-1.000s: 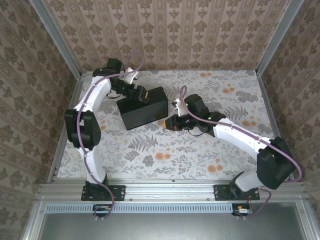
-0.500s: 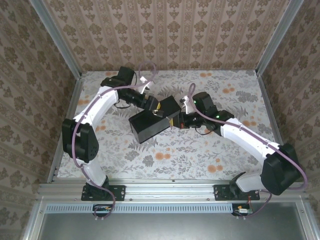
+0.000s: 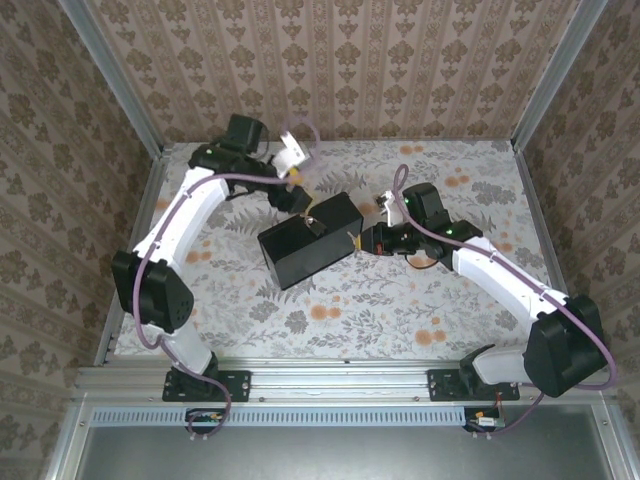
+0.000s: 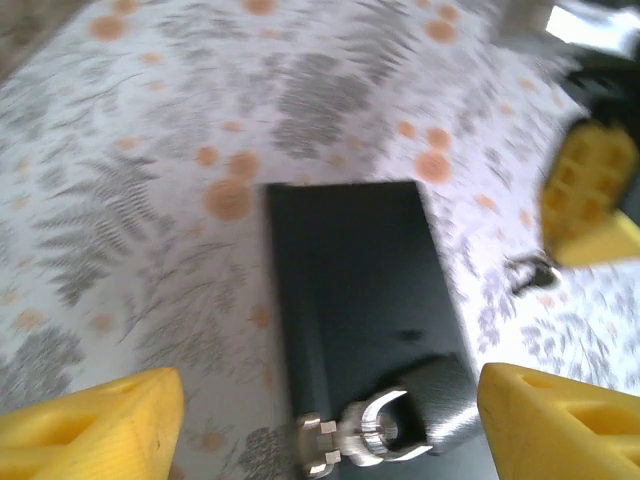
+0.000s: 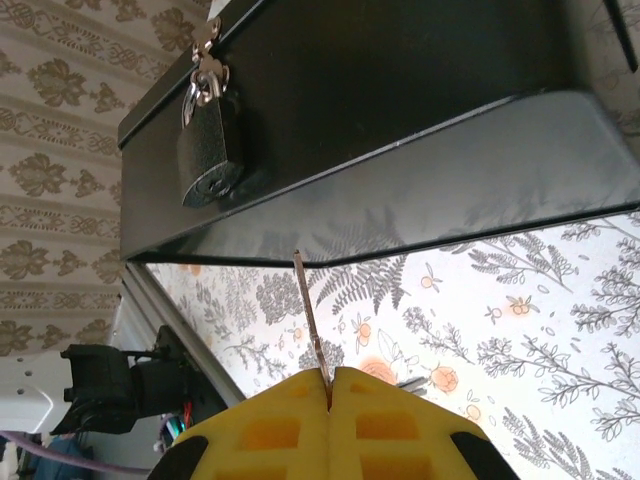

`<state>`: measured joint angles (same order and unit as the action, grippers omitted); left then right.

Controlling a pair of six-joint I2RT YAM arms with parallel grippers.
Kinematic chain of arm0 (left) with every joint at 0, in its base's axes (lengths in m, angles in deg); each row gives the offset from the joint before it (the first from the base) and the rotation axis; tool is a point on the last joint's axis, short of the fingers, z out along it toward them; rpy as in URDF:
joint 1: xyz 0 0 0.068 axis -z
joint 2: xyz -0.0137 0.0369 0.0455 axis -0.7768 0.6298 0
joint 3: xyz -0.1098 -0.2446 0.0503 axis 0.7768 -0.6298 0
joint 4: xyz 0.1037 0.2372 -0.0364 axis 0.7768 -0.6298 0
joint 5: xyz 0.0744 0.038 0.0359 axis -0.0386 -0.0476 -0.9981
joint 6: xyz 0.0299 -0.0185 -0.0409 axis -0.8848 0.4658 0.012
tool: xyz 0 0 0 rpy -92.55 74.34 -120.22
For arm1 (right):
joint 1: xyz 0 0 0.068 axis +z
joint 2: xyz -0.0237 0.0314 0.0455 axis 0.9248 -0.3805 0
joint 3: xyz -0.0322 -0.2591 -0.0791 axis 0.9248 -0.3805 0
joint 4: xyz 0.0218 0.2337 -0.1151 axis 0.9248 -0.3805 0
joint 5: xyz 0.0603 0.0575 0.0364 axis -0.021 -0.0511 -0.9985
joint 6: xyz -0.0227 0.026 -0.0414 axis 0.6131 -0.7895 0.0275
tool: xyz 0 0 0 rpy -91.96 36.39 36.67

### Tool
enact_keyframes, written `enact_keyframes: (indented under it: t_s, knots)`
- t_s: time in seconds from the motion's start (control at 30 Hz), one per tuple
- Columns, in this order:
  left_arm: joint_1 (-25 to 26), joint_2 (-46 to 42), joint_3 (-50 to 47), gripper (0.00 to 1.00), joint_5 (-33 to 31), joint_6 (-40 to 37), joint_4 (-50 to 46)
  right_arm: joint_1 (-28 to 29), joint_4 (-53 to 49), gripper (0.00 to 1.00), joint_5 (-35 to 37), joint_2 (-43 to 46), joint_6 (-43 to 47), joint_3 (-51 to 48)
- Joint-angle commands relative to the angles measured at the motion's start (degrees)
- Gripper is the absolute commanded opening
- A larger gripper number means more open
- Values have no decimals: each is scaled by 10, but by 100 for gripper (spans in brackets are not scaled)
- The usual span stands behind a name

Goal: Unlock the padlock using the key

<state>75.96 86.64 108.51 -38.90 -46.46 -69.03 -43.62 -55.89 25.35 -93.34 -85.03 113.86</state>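
The right pincer (image 5: 328, 385) is closed on the key (image 5: 308, 315). The thin blade sticks out from between the yellow fingers (image 5: 270, 430) toward the black box (image 5: 400, 90). The dark padlock (image 5: 210, 150) hangs by its silver shackle from the box's front, with its keyhole facing the right wrist camera. The key's tip is near the box's edge, off to one side of the padlock and not touching it. The left pincer (image 4: 330, 385) is wide open above the box and grips nothing. The box sits on the floral bench (image 5: 520, 300).
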Motion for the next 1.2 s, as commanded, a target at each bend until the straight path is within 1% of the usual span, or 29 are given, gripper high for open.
enact_keyframes:
  t_s: [0.0, 0.03, 0.1, 0.2, 0.3, 0.47, 0.67, 0.83, 0.97, 1.17]
  knots:
    - [30, -28, -49, 79, 45, -227, -19, 1, 1, 0, -33, 22, -5, -11]
    - [29, -29, -49, 79, 55, -242, -15, 0, -5, 0, -36, 23, -5, -11]
    - [30, -19, -31, 80, 71, -282, -39, 1, -20, 0, -37, 25, -3, -11]
    - [36, 6, 8, 80, 83, -346, -106, 1, -37, 0, -41, 31, -2, -11]
    - [40, 25, 22, 80, 81, -401, -161, 2, -50, 0, -43, 41, -3, -11]
    - [29, 31, 19, 80, 76, -423, -158, 3, -70, 0, -49, 39, -4, -2]
    - [34, 84, 46, 77, 71, -448, -185, 4, -70, 0, -59, 38, -3, 7]
    - [33, 113, 72, 75, 54, -465, -197, 4, -76, 0, -72, 33, -1, 22]
    - [27, 126, 89, 71, 49, -483, -223, 5, -76, 0, -73, 22, -1, 28]
    - [23, 126, 77, 62, 51, -489, -222, 7, -71, 0, -77, -5, 1, 40]
